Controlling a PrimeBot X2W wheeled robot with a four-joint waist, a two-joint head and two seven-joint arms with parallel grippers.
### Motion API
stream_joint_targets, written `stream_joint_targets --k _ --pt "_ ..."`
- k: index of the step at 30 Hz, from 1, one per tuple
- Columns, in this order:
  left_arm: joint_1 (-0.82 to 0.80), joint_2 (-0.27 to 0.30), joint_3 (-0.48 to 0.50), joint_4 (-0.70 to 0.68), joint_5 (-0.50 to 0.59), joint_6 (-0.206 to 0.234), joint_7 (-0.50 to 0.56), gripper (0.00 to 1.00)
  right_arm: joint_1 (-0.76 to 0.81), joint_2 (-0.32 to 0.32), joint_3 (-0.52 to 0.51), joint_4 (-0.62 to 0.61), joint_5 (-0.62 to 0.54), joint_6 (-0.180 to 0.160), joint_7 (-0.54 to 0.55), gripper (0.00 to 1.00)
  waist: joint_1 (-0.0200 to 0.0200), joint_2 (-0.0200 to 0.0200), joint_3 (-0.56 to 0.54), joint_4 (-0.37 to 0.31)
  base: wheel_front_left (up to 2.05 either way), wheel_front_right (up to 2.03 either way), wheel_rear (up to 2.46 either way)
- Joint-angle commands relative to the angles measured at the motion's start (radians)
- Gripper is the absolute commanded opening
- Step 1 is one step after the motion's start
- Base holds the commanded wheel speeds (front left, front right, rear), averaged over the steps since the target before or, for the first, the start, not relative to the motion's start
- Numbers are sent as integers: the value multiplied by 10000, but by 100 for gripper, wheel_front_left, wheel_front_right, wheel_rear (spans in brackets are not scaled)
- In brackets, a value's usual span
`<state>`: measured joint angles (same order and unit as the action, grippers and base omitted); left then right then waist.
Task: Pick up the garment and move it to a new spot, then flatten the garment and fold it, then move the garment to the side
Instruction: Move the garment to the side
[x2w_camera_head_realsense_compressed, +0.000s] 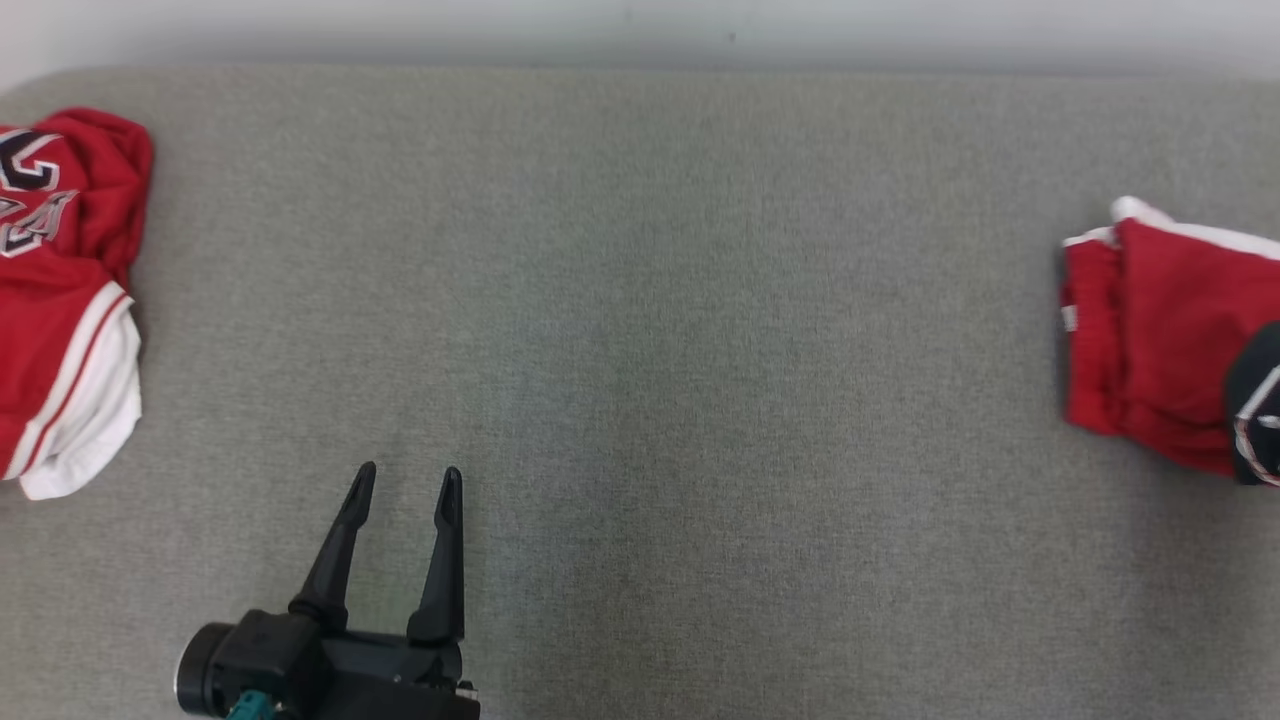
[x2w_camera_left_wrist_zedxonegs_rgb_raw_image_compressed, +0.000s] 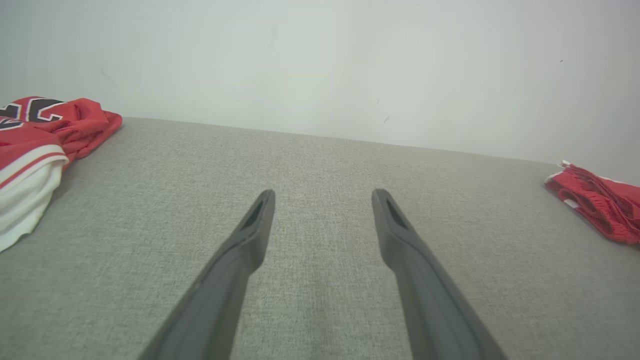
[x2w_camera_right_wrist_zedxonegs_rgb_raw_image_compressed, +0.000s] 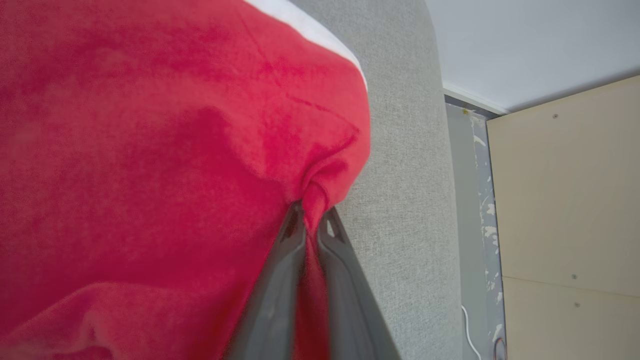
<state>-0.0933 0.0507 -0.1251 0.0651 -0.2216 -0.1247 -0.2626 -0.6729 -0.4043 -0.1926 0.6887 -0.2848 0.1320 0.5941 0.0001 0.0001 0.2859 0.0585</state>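
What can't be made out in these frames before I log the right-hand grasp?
- Red garment: cut by the head view's right edge; type and full outline unknown.
- Right gripper: shut on a fold; in the right wrist view, cloth hides how many layers are pinched.
- Left jersey: lettering cut off by the head view's left edge.

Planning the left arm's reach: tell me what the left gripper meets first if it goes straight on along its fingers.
No garment: the open left gripper points between the red jersey and the other red garment. Ahead lies bare grey fabric, then the white wall; which comes first is unclear.
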Motion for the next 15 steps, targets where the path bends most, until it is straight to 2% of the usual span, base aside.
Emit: stream_joint_targets --k 1,7,9,15 --pt "-196 68 8 -80 96 -66 -33 100 90 -362 7 -141 -5 -28 -203 0 -1 -1 480 -126 0 0 0" --pt "-492 287 -12 -317 112 -49 -33 100 147 -1566 -166 -114 -325 -27 -835 0 -1 -1 1146 64 0 0 0" --pt "-531 320 -21 -369 129 -51 -33 100 108 -1637 -218 -132 -337 -27 -935 0 -1 -1 1247 89 0 0 0" --pt "-667 469 -190 -565 51 -54 -33 100 195 -2431 -801 -184 -828 -27 -1939 0 -1 -1 1712 279 0 0 0"
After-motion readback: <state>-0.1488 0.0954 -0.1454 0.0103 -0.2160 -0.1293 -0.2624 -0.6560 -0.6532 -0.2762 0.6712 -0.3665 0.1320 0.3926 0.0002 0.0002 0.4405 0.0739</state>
